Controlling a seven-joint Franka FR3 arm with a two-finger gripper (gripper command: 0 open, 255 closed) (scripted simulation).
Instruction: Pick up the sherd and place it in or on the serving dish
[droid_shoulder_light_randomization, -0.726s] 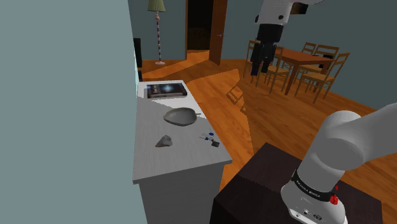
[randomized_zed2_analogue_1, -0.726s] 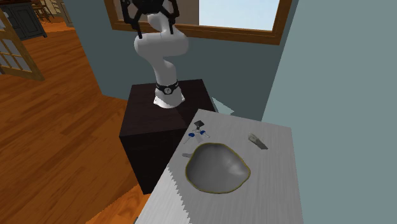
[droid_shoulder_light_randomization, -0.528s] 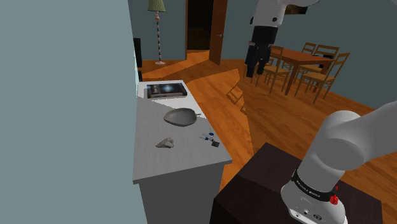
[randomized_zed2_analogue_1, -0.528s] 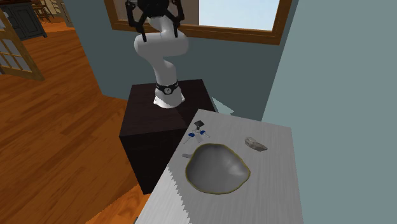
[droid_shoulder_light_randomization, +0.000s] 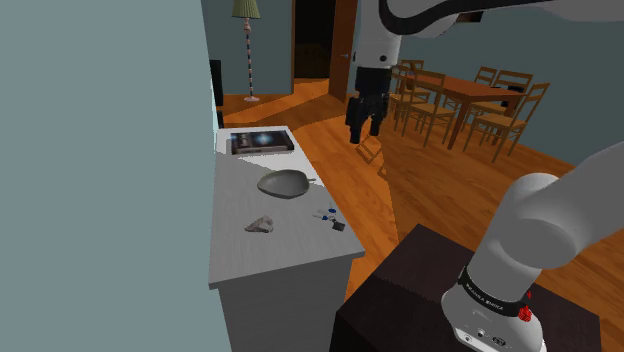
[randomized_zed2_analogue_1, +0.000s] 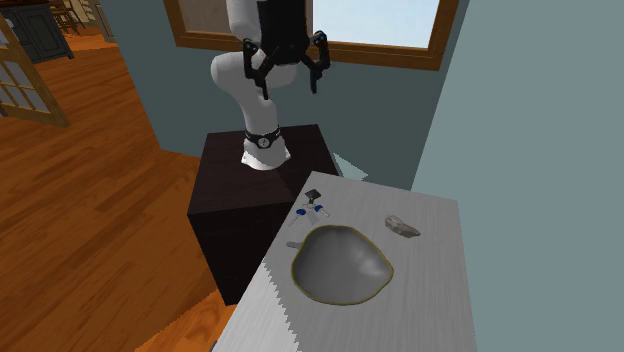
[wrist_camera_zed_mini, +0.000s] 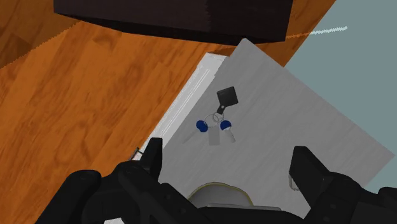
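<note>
The sherd (droid_shoulder_light_randomization: 260, 224) is a small grey broken piece lying on the white counter (droid_shoulder_light_randomization: 240, 255), close to the wall; it appears again as the sherd (randomized_zed2_analogue_1: 402, 227). Farther along the counter sits the serving dish (droid_shoulder_light_randomization: 283, 183), a shallow grey oval with a yellowish rim, large in the second exterior view as the dish (randomized_zed2_analogue_1: 340, 262). My gripper (droid_shoulder_light_randomization: 362, 118) hangs open and empty high over the floor beside the counter's edge, well above both. The gripper (randomized_zed2_analogue_1: 285, 70) has its fingers spread wide. Between the open gripper (wrist_camera_zed_mini: 230, 165) fingers, the dish rim (wrist_camera_zed_mini: 219, 191) peeks out.
A set of keys with blue tags and a black fob (droid_shoulder_light_randomization: 328, 217) lies near the counter's floor-side edge, also the keys (wrist_camera_zed_mini: 216, 124). A dark book (droid_shoulder_light_randomization: 260, 141) lies at the counter's far end. The teal wall (droid_shoulder_light_randomization: 100, 150) borders the counter. The dark stand (randomized_zed2_analogue_1: 255, 190) adjoins it.
The arm has swung down and toward the shoulder view's left, bringing the gripper nearer the counter. The dish and keys lie where they were, but the sherd has tipped over and shifted slightly.
</note>
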